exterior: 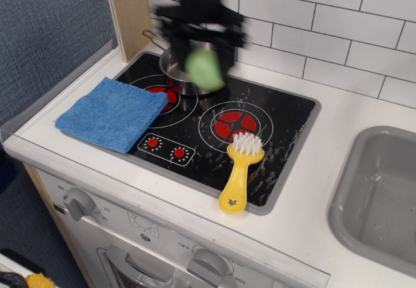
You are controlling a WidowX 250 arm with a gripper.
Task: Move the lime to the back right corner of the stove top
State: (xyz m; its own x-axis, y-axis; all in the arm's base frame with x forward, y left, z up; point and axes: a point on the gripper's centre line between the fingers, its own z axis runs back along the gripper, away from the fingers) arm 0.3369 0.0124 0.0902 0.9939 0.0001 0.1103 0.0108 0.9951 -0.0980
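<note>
The pale green lime (pixel 204 68) is held in the air by my gripper (pixel 203 67), which is shut on it and blurred by motion. It hangs above the back middle of the black stove top (pixel 273 116), in front of the steel pan (pixel 174 67), which it partly hides. The stove's back right corner near the grey rim lies to the right of the lime.
A blue cloth (pixel 112 112) lies over the stove's left edge. A yellow brush (pixel 240 171) lies on the front right of the stove. Two red knobs (pixel 165 147) sit at the front. A grey sink (pixel 383 190) is at the right. White tiles stand behind.
</note>
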